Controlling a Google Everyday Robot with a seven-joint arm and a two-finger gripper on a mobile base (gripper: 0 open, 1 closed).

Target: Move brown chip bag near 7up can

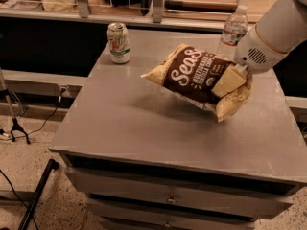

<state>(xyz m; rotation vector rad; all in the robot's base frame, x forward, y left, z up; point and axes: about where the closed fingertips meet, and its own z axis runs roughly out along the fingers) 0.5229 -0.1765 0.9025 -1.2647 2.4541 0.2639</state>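
— Where's the brown chip bag point(192, 73)?
— Held above the surface point(144, 128), right half, long axis crosswise, free end pointing at the 7up can point(118, 42) by the far-left corner.
— The gripper point(229, 80)?
— Near the right edge, jaws clamped on the bag's right end.

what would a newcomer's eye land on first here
The brown chip bag grabs the eye first: it hangs tilted in the air above the grey table, clamped at its right end by the gripper on the white arm from the upper right. Next comes the 7up can, upright at the table's back left corner, and a clear water bottle at the back right.
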